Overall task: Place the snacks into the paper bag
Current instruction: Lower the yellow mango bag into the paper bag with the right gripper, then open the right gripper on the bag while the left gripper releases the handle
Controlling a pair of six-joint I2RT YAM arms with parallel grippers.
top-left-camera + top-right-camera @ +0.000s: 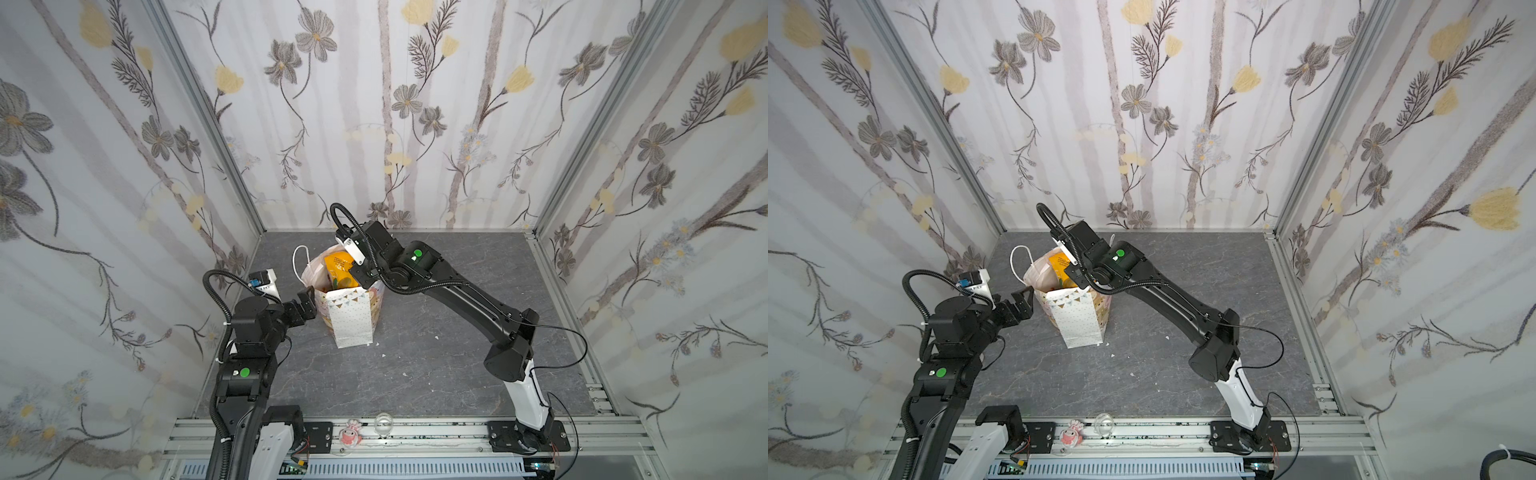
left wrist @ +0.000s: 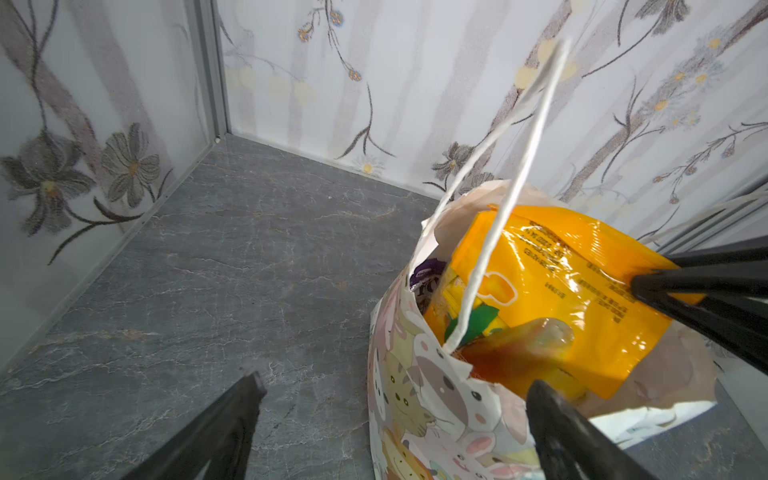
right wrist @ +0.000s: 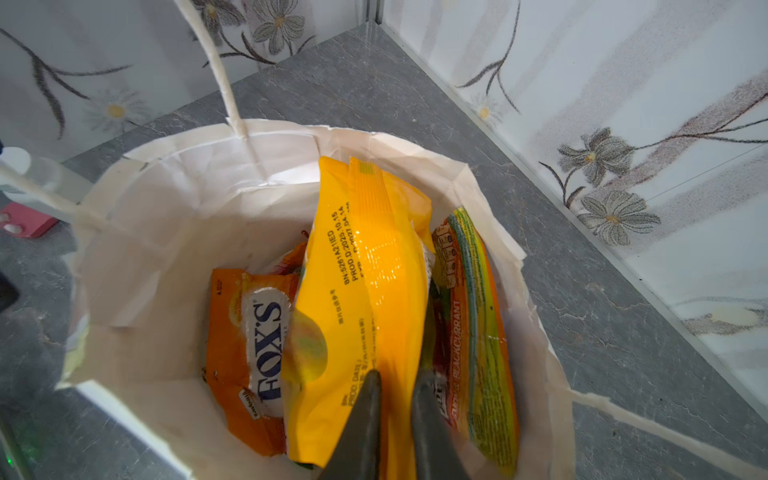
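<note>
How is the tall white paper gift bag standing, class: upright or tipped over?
Upright. In both top views the white paper gift bag stands on its base on the grey table, mouth up, snack packets inside.

right gripper (image 3: pixel 397 399): fingers ran off the right wrist view's edge, tips blurry; in both top views its own wrist covered it. couldn't tell if it pinched the yellow-orange packet (image 3: pixel 361 299) or just flanked it
FOX'S packet (image 3: pixel 249 345): one side was tucked under the yellow-orange one
purple packet (image 2: pixel 428 278): only a sliver peeked past the wall of the paper bag (image 2: pixel 399 374)
left gripper (image 2: pixel 397 385): finger bases got cropped off, pretty blurry too
pink thing (image 3: pixel 25 222): cut by the frame edge, fuzzy, no idea what it was
small figure (image 1: pixel 351 436): sat on the front rail (image 1: pixel 436 432), too tiny to make out
white flecks (image 1: pixel 436 337): on the desk (image 1: pixel 415 374), same deal, too small
</note>
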